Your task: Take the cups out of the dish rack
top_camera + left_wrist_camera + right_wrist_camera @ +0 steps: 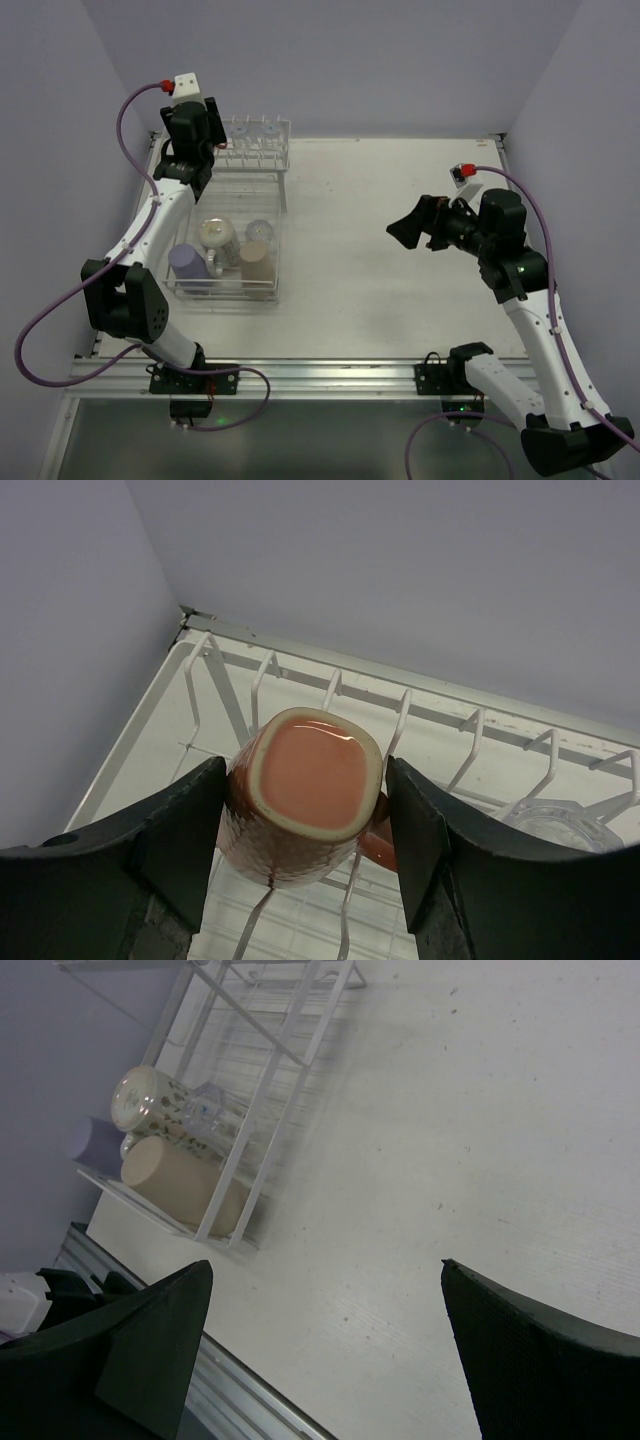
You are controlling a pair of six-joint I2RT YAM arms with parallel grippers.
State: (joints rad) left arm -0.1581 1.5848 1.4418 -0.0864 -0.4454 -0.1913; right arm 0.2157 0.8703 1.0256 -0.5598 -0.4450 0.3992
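The salmon-pink mug (pixel 310 790) sits upside down and tilted on the prongs of the dish rack's (pixel 262 680) upper shelf. My left gripper (pixel 305 772) is shut on it, one black finger against each side and the handle by the right finger. From above, the left gripper (pixel 207 135) hangs over the rack's (pixel 281 205) back left corner and hides the mug. The lower basket holds a lavender cup (pixel 188 263), a patterned white mug (pixel 218 236), a tan tumbler (pixel 256 262) and a clear glass (pixel 259 230). My right gripper (pixel 410 228) is open above the bare table.
Clear glasses (pixel 252 130) stand on the upper shelf, one (pixel 556 826) just right of the mug. In the right wrist view, the open gripper (pixel 325 1265) faces the rack (pixel 252 1150), with the tan tumbler (pixel 175 1182) and patterned mug (pixel 150 1100) visible. Purple walls enclose the table.
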